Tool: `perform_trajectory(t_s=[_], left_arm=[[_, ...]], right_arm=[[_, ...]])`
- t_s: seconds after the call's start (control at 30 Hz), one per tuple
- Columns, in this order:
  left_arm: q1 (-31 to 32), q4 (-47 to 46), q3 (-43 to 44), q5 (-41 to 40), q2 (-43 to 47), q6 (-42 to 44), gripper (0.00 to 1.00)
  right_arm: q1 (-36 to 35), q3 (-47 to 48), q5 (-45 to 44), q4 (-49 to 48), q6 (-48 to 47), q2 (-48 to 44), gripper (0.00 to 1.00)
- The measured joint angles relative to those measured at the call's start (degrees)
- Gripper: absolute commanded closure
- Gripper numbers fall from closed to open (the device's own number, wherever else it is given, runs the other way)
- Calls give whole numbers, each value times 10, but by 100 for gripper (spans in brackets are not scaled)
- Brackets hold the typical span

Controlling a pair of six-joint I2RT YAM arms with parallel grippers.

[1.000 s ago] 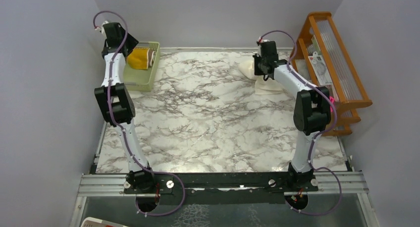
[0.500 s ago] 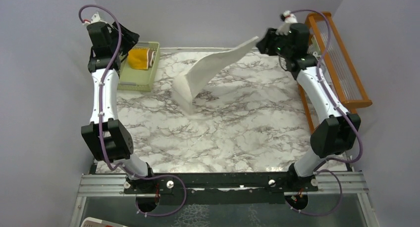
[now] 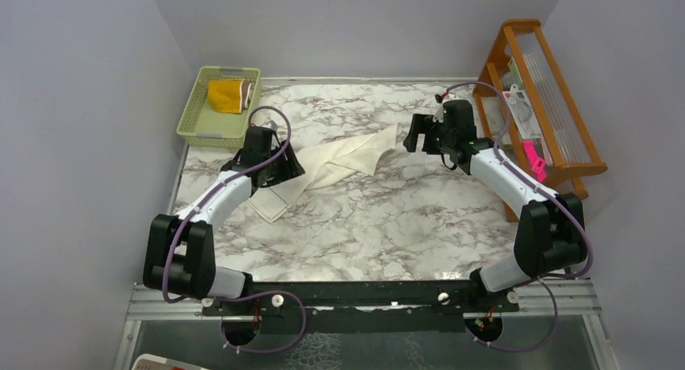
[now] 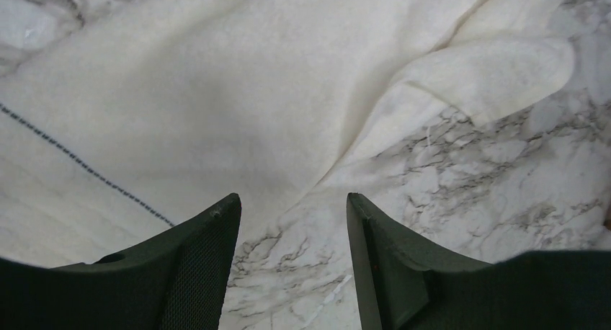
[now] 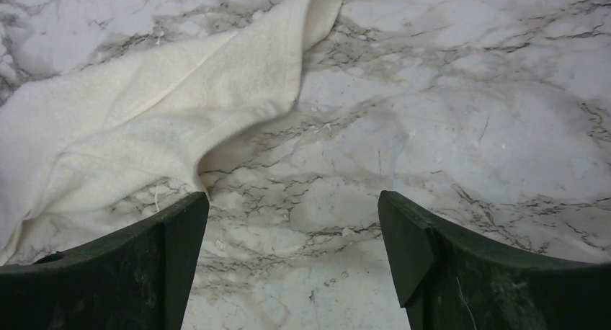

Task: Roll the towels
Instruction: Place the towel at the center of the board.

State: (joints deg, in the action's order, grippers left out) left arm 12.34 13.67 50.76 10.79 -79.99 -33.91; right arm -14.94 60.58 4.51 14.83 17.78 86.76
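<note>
The cream-white towel (image 3: 339,161) lies rumpled and stretched out across the marble table, from the left middle towards the back centre. My left gripper (image 3: 284,174) hovers over its near left end. In the left wrist view the left gripper (image 4: 292,200) is open, with bare marble between its fingers and the cream towel (image 4: 216,92) just ahead. My right gripper (image 3: 413,136) is beside the towel's far right corner. In the right wrist view the right gripper (image 5: 292,197) is wide open and holds nothing, and the cream towel (image 5: 144,128) lies ahead to the left. The brown and mustard towel (image 3: 227,95) sits in the basket.
A light-green basket (image 3: 212,128) stands at the back left corner. A wooden rack (image 3: 557,103) with papers stands along the right edge, with a pink object (image 3: 533,160) on its side. Grey walls close in the table on three sides.
The right gripper opened and let go of the cream towel, which fell from the air onto the table. The left arm swung from the basket down to the towel's left end. The right arm lowered.
</note>
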Motion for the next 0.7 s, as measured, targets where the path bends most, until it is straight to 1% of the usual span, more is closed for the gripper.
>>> perform_trajectory(t_s=[0.07,0.13,0.2,0.33,0.5,0.7], left_arm=[[2,6,-32,-9,12,2,39],[2,10,-44,-19,27,6,38],[2,9,-45,-34,40,18,37],[2,14,-33,-58,29,43,37],[2,24,-23,-68,-8,65,37],[2,36,-49,-71,-17,66,37]], right_arm=[[0,0,-8,-9,-1,0,12],[2,3,-9,-15,-1,16,14],[0,23,-8,-16,0,53,16],[-10,76,2,-16,2,146,17],[-54,129,18,-10,5,208,18],[-102,140,49,-13,22,226,21]])
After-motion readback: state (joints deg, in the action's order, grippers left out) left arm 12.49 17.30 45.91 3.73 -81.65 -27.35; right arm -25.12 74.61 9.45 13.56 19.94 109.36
